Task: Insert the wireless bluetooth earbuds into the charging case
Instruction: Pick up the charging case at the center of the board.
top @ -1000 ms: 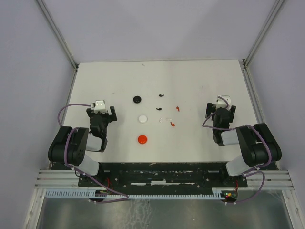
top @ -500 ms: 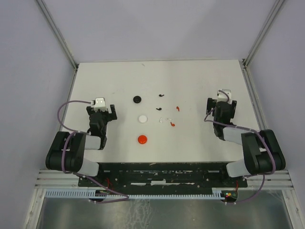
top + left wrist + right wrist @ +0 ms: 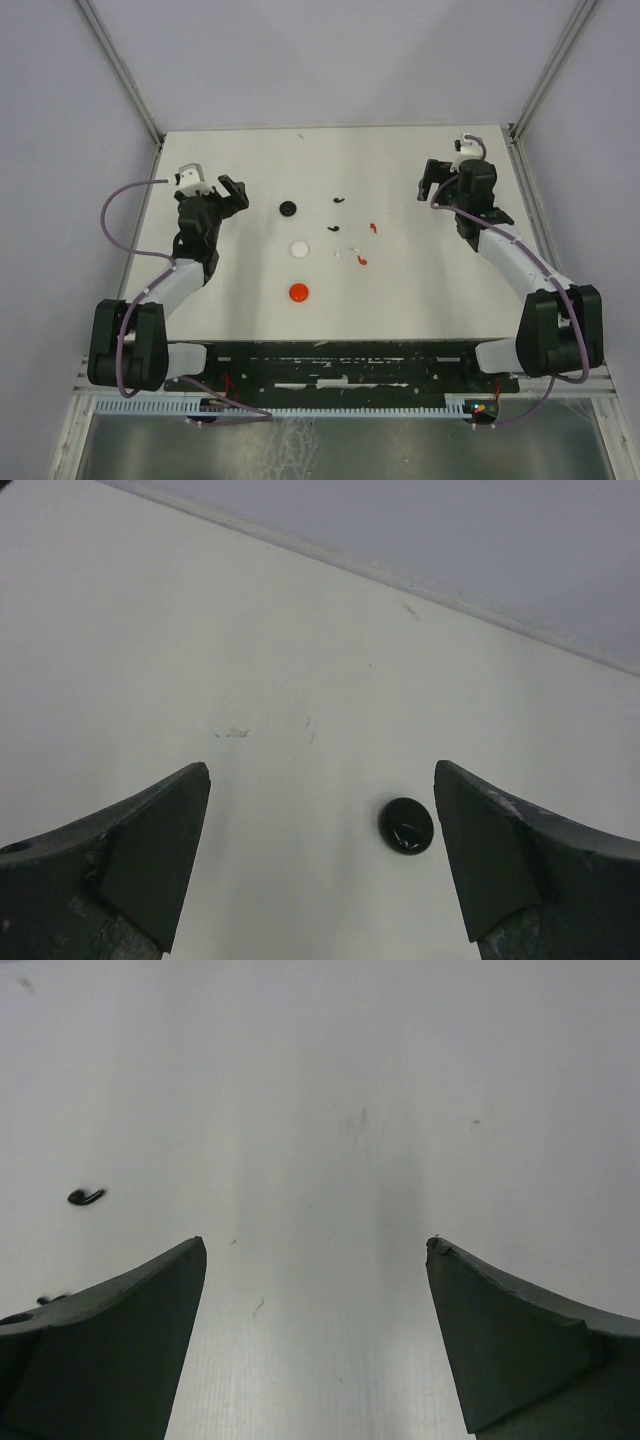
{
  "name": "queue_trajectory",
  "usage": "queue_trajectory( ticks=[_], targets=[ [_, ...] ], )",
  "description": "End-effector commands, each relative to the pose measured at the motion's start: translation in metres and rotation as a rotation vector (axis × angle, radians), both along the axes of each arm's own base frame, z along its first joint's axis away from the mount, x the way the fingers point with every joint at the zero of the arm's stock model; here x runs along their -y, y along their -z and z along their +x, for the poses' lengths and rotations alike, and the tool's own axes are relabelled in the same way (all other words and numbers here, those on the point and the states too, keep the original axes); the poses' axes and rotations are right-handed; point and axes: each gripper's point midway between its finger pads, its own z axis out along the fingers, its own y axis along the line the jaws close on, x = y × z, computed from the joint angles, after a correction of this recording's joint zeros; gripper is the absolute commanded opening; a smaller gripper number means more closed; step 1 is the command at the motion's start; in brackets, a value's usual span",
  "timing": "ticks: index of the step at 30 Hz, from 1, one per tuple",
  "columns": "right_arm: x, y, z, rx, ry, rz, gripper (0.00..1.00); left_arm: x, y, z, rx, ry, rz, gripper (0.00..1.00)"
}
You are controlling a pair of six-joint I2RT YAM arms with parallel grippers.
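earbuds point(image 3: 362, 262) lie loose, outside the round cases point(image 3: 299, 248).

The left arm point(image 3: 165, 285) is extended forward from its base at the near left corner, with the forearm angled slightly inward. The left gripper point(image 3: 230, 194) points toward the table centre and far edge. In the left wrist view, the left gripper point(image 3: 320, 772) has its jaws spread wide and nothing lies between its dark fingers point(image 3: 150, 860). The right arm point(image 3: 510, 255) reaches further forward, up the right side. The right gripper point(image 3: 430, 178) is directed inward to the left, also with jaws fully apart point(image 3: 315, 1245) and holding nothing. Both grippers appear to hang clear of the surface, though height is hard to judge from above.
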Motion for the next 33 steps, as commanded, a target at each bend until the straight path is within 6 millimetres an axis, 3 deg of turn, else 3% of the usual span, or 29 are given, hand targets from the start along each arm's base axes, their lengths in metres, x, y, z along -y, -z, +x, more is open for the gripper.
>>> queue_trajectory(
  ticks=[1, 7, 12, 19, 25, 33],
  targets=[
    [-0.045, -0.005, 0.006, -0.079, -0.202, 0.125, 0.99, 0.038, -0.011, 0.009, -0.022, 0.165, -0.147, 0.99],
    [-0.065, 0.005, 0.008, -0.129, -0.195, 0.049, 0.99, 0.046, -0.013, 0.008, -0.028, 0.201, -0.178, 0.99],
    [-0.133, 0.016, -0.004, -0.165, -0.331, -0.137, 0.99, 0.04, -0.002, 0.004, -0.057, 0.141, -0.257, 0.99],
    [-0.224, 0.029, -0.028, -0.179, -0.558, -0.215, 0.99, 0.059, 0.026, 0.002, -0.176, 0.224, -0.349, 0.99],
    [-0.271, 0.044, -0.053, -0.183, -0.752, -0.257, 1.0, 0.044, 0.032, -0.011, -0.219, 0.153, -0.286, 0.97],
    [-0.328, 0.071, -0.068, -0.209, -0.908, -0.322, 0.97, 0.04, 0.033, -0.024, -0.251, 0.102, -0.278, 0.99]
  ],
)
